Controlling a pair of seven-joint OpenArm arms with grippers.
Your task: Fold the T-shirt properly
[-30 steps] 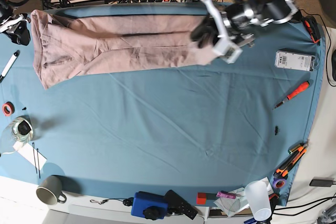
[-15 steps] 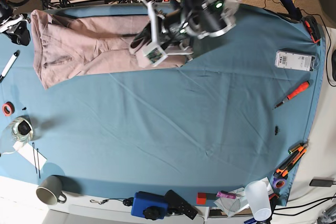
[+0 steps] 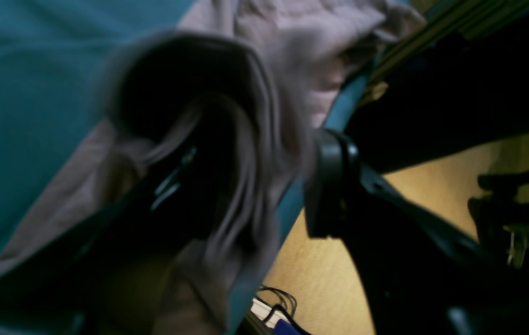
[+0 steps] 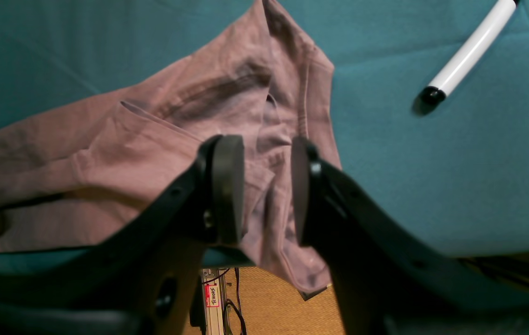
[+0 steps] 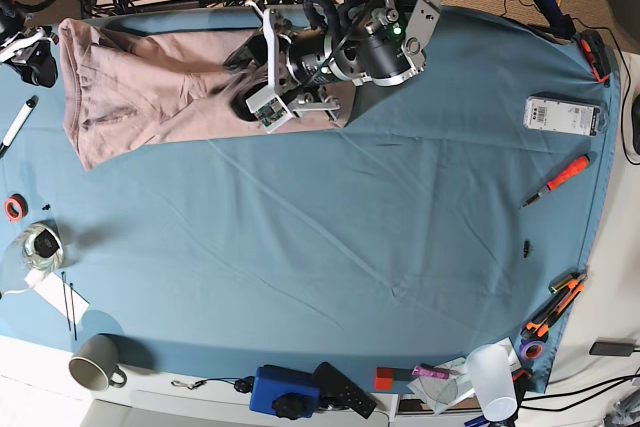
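The left gripper (image 5: 256, 71), jaws spread, is at one end of the T-shirt (image 5: 188, 123); the shirt's long axis runs toward the open right gripper (image 4: 267, 151).

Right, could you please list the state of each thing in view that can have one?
T-shirt: partly folded into a band, wrinkled, end fanned out
Left gripper: open, over the shirt
Right gripper: open, above the shirt
Marker: capped, lying down
Mug: upright
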